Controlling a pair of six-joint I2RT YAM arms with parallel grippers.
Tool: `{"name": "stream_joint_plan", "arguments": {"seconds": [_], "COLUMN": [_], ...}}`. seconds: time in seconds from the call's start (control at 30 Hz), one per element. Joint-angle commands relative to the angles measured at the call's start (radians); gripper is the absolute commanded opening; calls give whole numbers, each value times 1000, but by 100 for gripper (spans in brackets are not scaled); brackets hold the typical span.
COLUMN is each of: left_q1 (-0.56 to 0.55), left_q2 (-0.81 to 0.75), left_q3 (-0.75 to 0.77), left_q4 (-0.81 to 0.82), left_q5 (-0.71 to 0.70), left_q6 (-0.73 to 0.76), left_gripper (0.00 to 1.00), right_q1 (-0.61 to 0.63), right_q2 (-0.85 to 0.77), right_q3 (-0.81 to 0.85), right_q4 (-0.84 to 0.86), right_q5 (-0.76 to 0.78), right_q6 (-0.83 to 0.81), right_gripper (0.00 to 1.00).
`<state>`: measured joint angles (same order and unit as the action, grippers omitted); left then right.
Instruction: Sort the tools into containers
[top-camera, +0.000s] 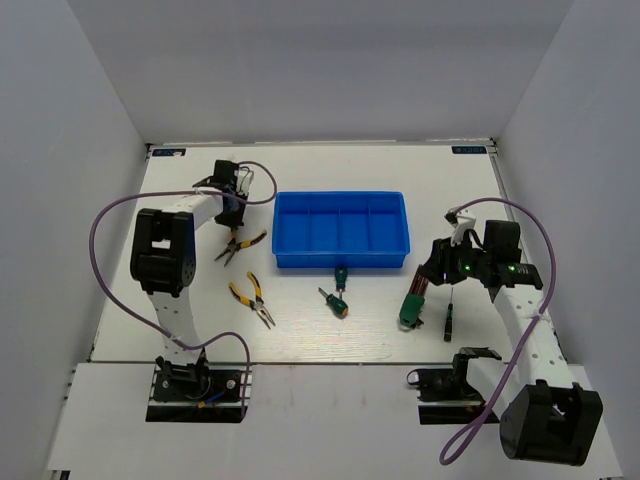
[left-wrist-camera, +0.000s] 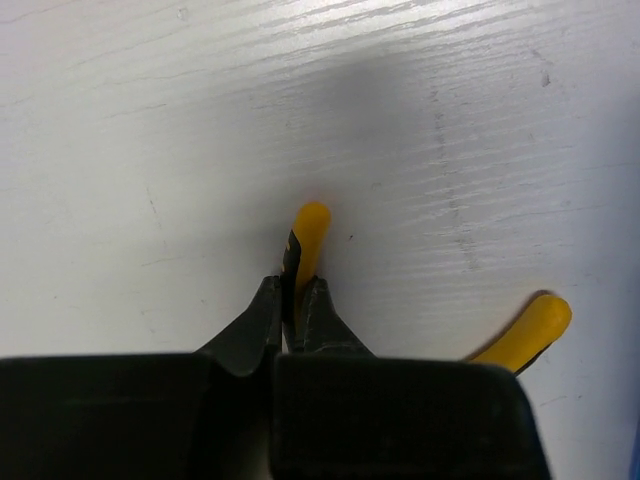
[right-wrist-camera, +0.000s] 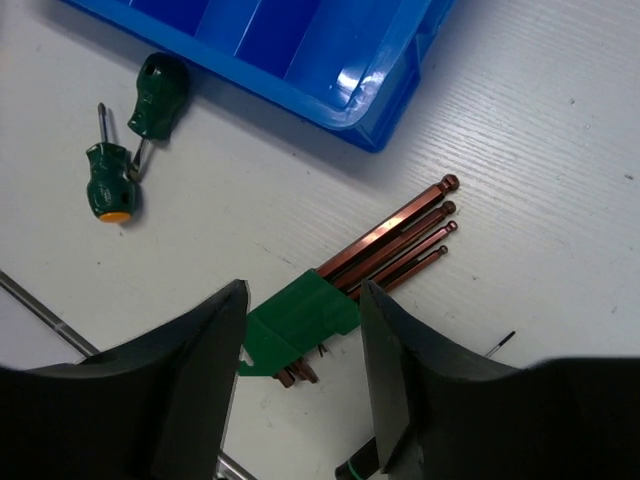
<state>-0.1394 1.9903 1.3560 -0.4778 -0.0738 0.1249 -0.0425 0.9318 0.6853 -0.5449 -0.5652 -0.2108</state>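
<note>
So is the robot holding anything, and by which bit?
The left gripper pinches one yellow handle of a pair of pliers, near its end. The right gripper is open over the hex keys, holding nothing.

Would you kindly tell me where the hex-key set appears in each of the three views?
Top external: hex-key set, right of centre, below the tray's right corner.
Left wrist: not in it.
Right wrist: hex-key set, low centre, keys pointing up-right.
Shared landmark: the blue tray's corner, in the top and right-wrist views.
</note>
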Motion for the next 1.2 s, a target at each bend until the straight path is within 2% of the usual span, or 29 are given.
{"name": "stream_joint_plan", "arguments": {"seconds": [0.0,0.03,0.07,0.1,0.2,0.23,0.27,0.3,0.37,0.43,0.5,0.63,0.73,0.8,0.9,1.13,1.17], "left_q1": [3,3,3,3,3,3,3,-9,-9,-19,-19,-29,-57,-88,-111,-150,-160], "left_q2": [9,-23,-45,-70,-186,-214,-240,-277,-289,-289,-298,-329,-329,-329,-329,-248,-248], "left_q3": [29,52,61,89,133,165,179,199,212,212,189,75,-7,-59,-104,-58,-48], "left_q4": [-44,-44,-44,-54,-54,-54,-54,-42,-29,1,74,260,375,427,511,521,503], "left_q5": [-41,-41,-41,-41,53,87,124,191,268,402,481,551,542,480,471,509,465], "left_q6": [-51,-62,-74,-100,-148,-162,-177,-210,-246,-292,-370,-530,-625,-636,-660,-669,-660], "left_gripper": [0,0,0,0,0,0,0,0,0,0,0,0,0,0,0,0,0], "right_q1": [4,4,4,3,4,3,4,3,4,4,4,1,4,4,4,3,1], "right_q2": [-13,-16,-16,-19,-25,-31,-33,-36,-34,-31,-27,-19,-19,-16,-16,-13,-14], "right_q3": [43,43,42,43,36,33,31,30,25,25,26,26,26,28,28,29,28], "right_q4": [-7,-6,-6,-6,-9,-3,-3,2,3,5,5,8,7,5,3,3,3], "right_q5": [-22,-22,-19,-18,-27,-39,-41,-38,-33,-32,-24,-16,-15,-15,-15,-9,-9], "right_q6": [1,1,4,4,-2,-9,-7,-4,-2,1,4,2,2,2,2,-1,-2], "right_gripper": [55,67,85,90,89,58,33,0,0,0,0,0,0,0,0,0,0]}}
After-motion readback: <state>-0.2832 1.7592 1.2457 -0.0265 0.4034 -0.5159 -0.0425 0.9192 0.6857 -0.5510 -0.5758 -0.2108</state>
